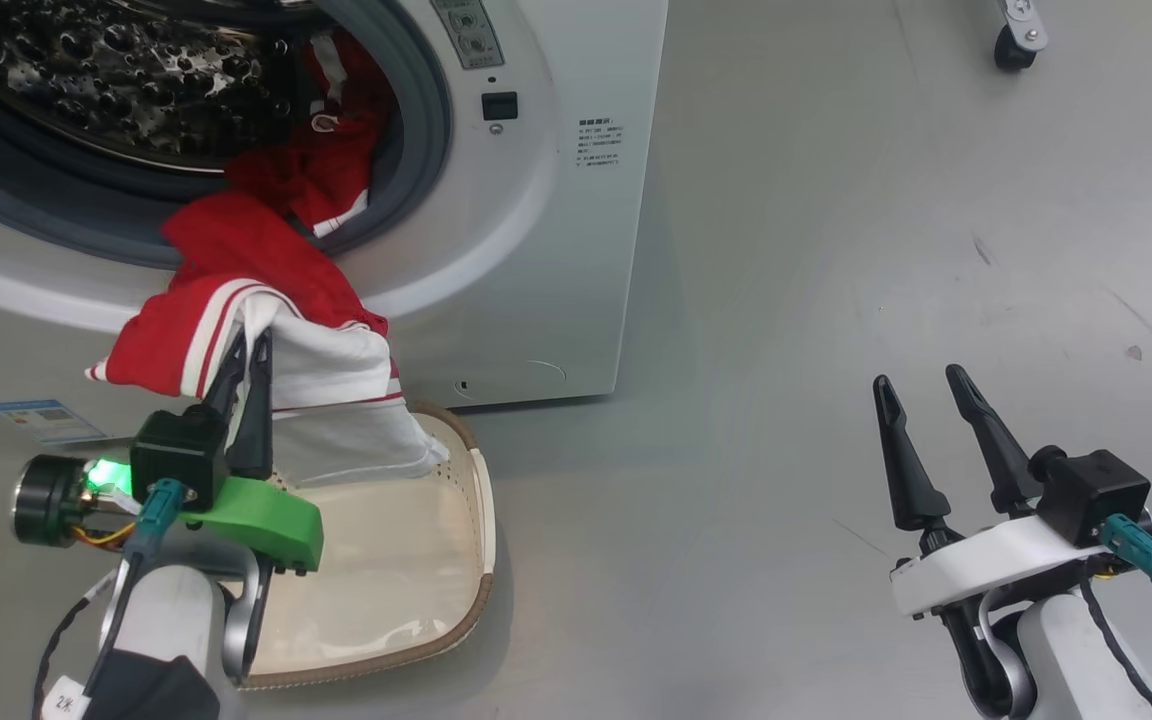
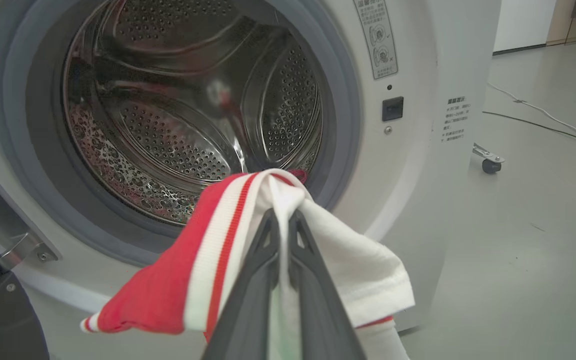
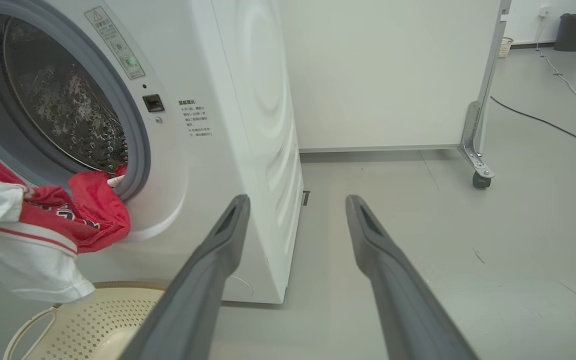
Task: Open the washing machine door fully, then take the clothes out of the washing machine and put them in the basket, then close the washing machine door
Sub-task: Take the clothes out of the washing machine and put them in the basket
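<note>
basket (image 1: 484,520) on floor (image 1: 836,250) before washing machine (image 1: 556,250), clothes (image 1: 256,270) hanging from drum (image 1: 116,70) over basket

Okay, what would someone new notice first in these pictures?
The bright red and white clothes spilling from the drum mouth of the washing machine, pinched in the shut left gripper and hanging over the cream basket on the floor. Next, the right gripper, open and holding nothing, at the lower right of the head view.

Grey floor (image 1: 836,300) carries washing machine (image 1: 556,250), basket (image 1: 406,580), apparently a cable (image 3: 543,120).
</note>
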